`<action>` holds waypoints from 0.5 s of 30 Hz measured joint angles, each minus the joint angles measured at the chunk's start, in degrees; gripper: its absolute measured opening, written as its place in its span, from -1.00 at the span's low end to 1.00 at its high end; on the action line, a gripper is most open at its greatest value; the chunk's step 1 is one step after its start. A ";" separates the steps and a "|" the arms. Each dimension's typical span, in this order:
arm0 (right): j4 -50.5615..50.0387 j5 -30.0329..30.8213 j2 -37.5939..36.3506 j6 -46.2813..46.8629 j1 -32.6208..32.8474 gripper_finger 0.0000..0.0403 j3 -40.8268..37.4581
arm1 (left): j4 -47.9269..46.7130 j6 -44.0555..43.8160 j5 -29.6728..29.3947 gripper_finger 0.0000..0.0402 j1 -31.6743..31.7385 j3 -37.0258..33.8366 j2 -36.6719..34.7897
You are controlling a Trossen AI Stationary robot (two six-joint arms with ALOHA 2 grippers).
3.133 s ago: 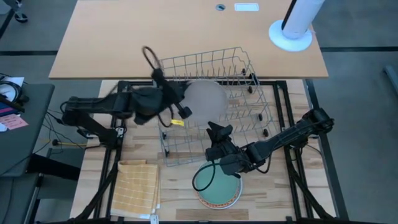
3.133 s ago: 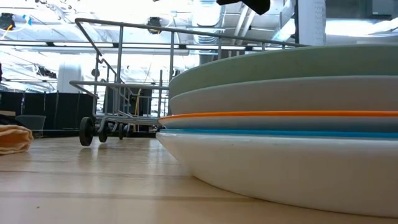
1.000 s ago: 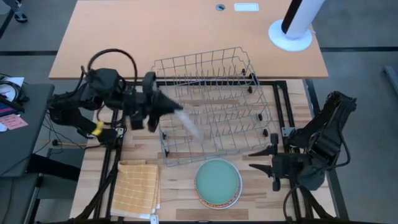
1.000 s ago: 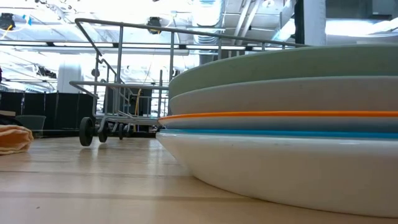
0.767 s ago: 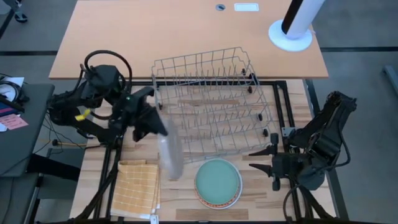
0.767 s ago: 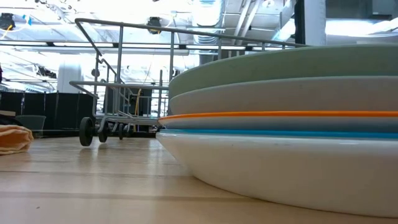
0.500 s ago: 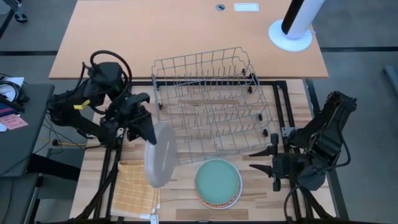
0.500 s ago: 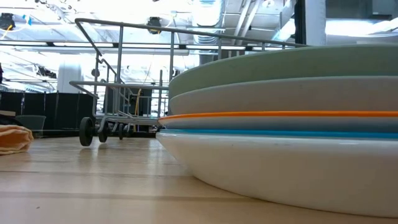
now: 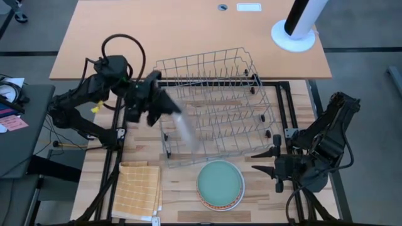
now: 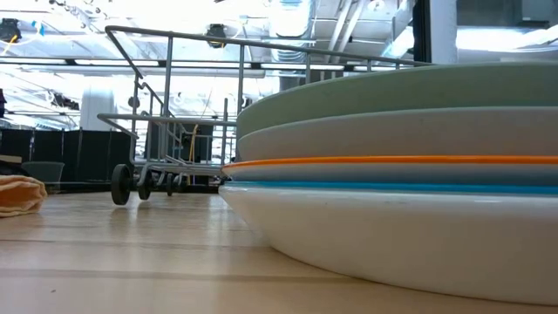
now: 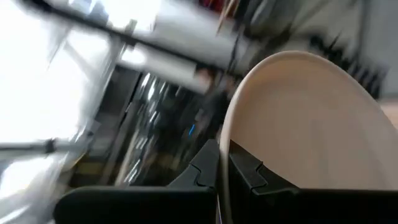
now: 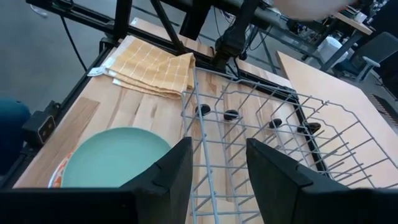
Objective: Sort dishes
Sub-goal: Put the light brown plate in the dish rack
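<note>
My left gripper (image 9: 164,108) is shut on a beige-grey plate (image 9: 185,132), which shows edge-on and blurred over the left end of the grey wire rack (image 9: 217,75); I cannot tell whether the plate touches the rack. A stack of plates (image 10: 392,174) with a pale teal plate (image 9: 220,182) on top rests on the table near its front edge. My right gripper (image 9: 259,161) stands open just right of the stack, nothing between its fingers. My left gripper pinches the beige plate's rim (image 11: 224,146) between its two fingers (image 11: 249,171), one on each face. The plate stands on edge, reaching away from the fingers and down toward the table's near right (image 9: 195,145), lifted clear of the table.
A folded yellow checked cloth (image 9: 139,188) lies at the near left, beside the stack. The rack fills the table's middle. A white lamp base (image 9: 293,34) stands on the far desk.
My left gripper has swung the beige plate from the rack's middle toward the near edge, beside the cloth, where the plate was tilted on edge. It then went back toward the far edge. The plate is edge-on over the rack's left end.
</note>
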 joint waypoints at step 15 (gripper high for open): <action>-1.78 4.32 0.01 -3.77 -7.14 -0.24 0.00 | 11.57 12.94 -56.06 -1.00 2.95 0.02 2.79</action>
